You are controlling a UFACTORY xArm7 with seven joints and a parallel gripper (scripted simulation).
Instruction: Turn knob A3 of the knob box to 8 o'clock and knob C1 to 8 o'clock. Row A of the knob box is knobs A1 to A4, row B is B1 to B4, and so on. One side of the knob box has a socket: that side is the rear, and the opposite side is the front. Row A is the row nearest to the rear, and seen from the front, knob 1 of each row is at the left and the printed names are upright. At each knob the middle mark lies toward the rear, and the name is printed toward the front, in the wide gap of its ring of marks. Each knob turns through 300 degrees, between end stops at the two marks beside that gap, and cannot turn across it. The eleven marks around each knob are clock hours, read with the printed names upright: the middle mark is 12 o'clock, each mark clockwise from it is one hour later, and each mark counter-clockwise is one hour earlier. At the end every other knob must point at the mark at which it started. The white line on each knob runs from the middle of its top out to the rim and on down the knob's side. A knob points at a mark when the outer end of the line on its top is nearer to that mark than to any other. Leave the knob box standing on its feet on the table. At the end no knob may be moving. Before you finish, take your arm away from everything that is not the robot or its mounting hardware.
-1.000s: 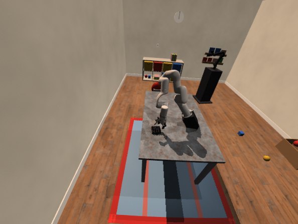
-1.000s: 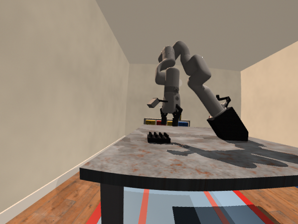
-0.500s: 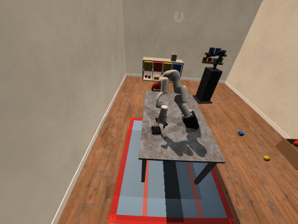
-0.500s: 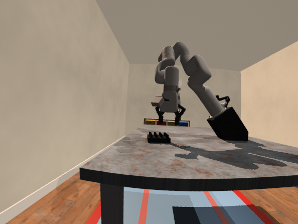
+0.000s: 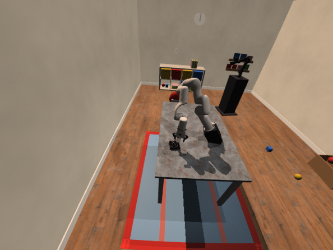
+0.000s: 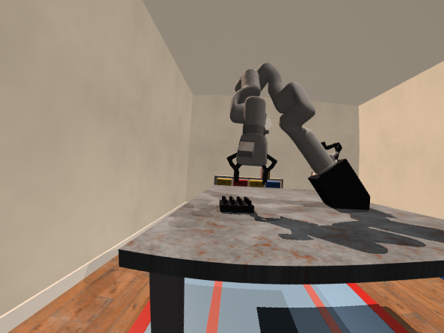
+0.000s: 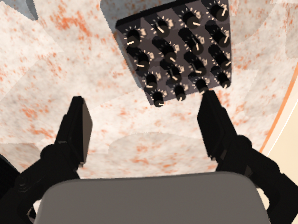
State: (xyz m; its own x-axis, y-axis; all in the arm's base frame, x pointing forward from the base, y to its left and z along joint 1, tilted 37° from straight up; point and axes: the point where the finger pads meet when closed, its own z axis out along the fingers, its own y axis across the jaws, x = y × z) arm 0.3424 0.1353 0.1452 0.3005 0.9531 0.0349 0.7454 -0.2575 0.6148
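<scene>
The knob box (image 5: 174, 145) (image 6: 236, 205) (image 7: 178, 48) is a small black box with several rows of black knobs, each with a white line. It stands on its feet near the left edge of the table (image 5: 213, 168) (image 6: 243, 243). My gripper (image 5: 180, 138) (image 6: 250, 177) (image 7: 144, 106) is open and empty. It hangs above the table, a little behind and to the right of the box, touching no knob. In the wrist view the box lies beyond the fingertips, turned at an angle. The knob names and marks are too small to read.
The arm's black base (image 5: 213, 135) (image 6: 341, 188) stands on the table to the right of the box. The table's left edge (image 5: 158, 146) runs close beside the box. A shelf (image 5: 181, 76) and a black pedestal (image 5: 233, 95) stand by the far wall.
</scene>
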